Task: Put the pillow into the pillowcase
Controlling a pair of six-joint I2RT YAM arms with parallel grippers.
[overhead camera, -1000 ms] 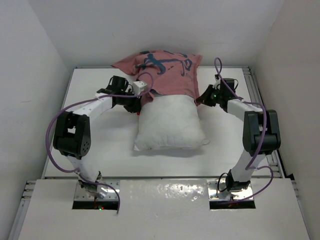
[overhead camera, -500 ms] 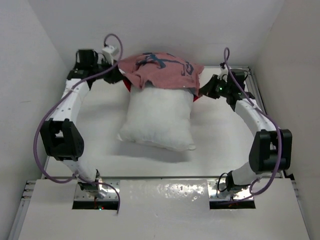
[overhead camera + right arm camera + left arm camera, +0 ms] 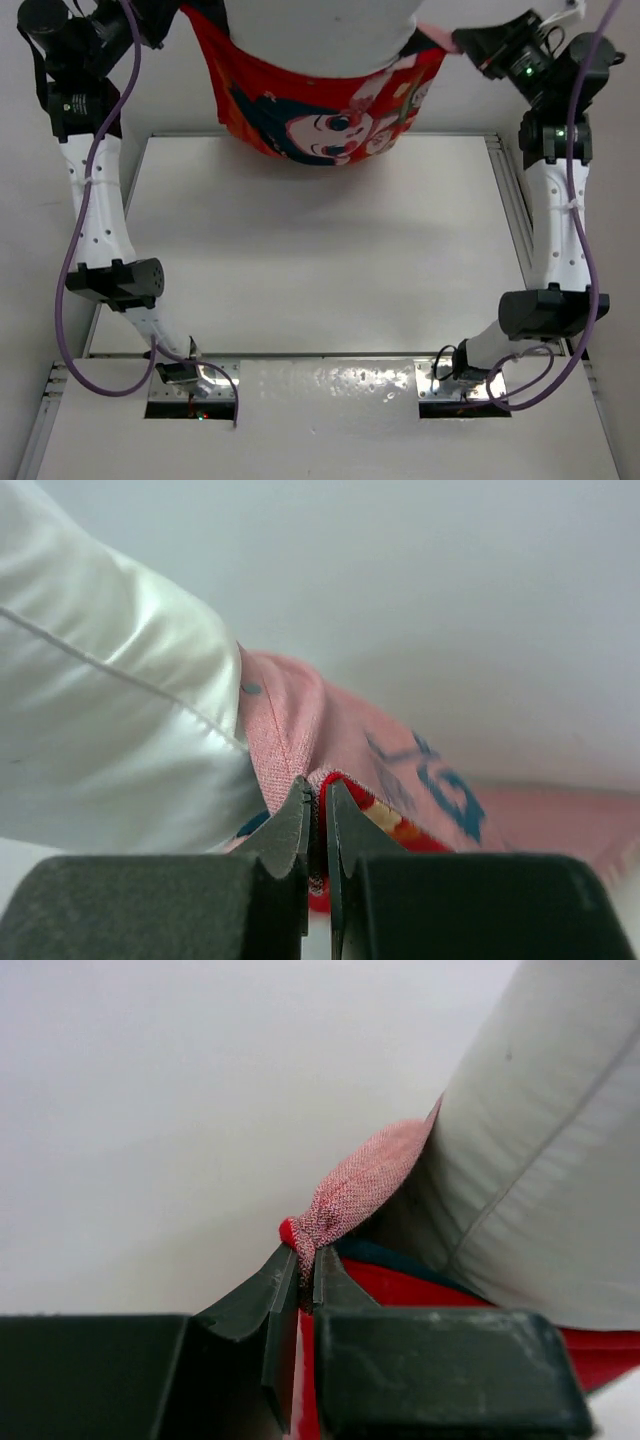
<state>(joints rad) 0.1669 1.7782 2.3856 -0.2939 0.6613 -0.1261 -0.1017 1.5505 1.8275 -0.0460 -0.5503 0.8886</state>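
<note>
L pincer [image 3: 300, 1262], R pincer [image 3: 316, 798] clamped on pillowcase [image 3: 320, 128] edge.

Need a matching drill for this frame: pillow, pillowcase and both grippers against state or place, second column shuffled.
1. pillow
2. pillowcase
3. left gripper
4. right gripper

a. red-orange, hanging above the table
b. shut on the pillowcase's edge, right side of the overhead view
c. white, sticking out of the pillowcase's top
d. shut on the pillowcase's edge, left side of the overhead view

Pairs: 1-c, 2-a, 3-d, 4-b
</note>
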